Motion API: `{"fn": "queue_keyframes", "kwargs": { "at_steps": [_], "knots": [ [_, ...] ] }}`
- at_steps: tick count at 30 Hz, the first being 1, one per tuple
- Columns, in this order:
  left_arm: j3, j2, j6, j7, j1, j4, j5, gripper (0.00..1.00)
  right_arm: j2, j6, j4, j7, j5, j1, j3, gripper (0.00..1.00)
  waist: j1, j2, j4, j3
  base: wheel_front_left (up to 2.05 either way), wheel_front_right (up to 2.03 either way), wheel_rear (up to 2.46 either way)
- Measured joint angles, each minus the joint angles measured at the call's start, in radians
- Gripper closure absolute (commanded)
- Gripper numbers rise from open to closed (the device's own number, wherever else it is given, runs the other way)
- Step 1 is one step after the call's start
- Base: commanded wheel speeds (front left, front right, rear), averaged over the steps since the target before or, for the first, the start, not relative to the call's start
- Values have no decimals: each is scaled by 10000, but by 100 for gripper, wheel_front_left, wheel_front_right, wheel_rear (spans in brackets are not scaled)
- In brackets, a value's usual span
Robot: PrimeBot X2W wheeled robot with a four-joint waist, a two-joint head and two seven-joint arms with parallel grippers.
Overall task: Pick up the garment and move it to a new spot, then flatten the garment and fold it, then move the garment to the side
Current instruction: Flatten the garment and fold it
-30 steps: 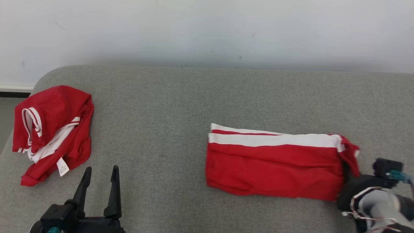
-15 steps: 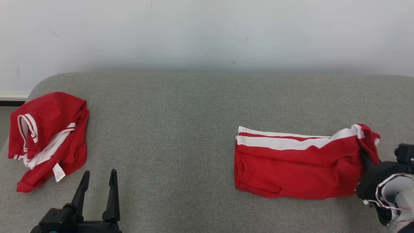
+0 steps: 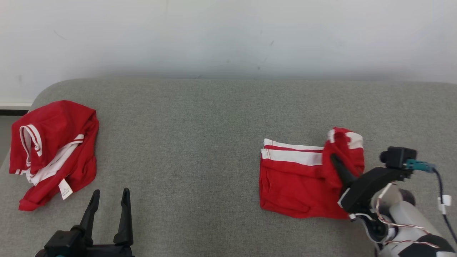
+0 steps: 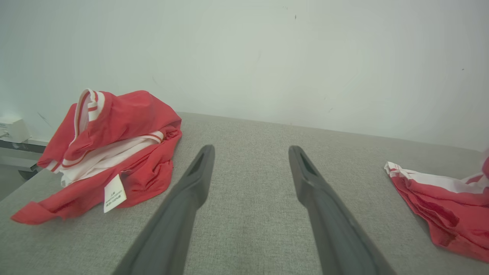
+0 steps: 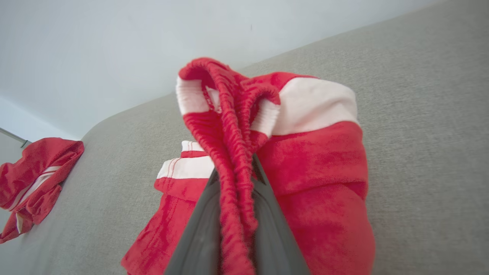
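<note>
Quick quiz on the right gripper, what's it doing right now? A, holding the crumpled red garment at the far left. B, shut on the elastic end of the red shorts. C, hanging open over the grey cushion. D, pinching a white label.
B: in the right wrist view the right gripper has both fingers closed on the gathered waistband of the shorts, and that end is raised over the rest.

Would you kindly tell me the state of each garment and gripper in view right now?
Shorts: half folded, waistband end raised over the flat part.
Second garment: crumpled in a heap, label showing.
Left gripper: open, holding nothing.
Right gripper: fingers shut on the shorts' waistband.
</note>
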Motion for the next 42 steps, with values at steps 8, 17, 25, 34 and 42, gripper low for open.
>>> {"fn": "queue_keyframes", "kwargs": {
  "at_steps": [8, 17, 25, 34, 42],
  "knots": [
    [-100, -56, -33, 0, -81, 96, 2, 0, 920, 0, -79, 332, 173, -215, 251, 100, 0, 0, 138, 107, 0, 0, 0],
    [-184, -107, -71, -2, -280, 255, 0, 0, 1411, 0, 1122, -278, -903, -648, 456, 0, 0, 0, 352, 253, 0, 0, 0],
    [146, -107, -81, -2, -268, 270, 12, 0, 1110, 0, 627, -1720, -1170, -686, 326, 0, 0, 0, 135, 157, 0, 0, 0],
    [612, -107, 6, -2, -46, -17, 46, 0, 303, 0, -863, -3189, -1827, 547, -800, 0, 0, 0, -298, -80, 0, 0, 0],
    [765, -104, 40, 0, 104, -123, 104, 0, 487, 0, -3028, -3325, -3254, 2307, -2217, 0, -1, 0, -647, -254, 0, 0, 0]
  ]
}}
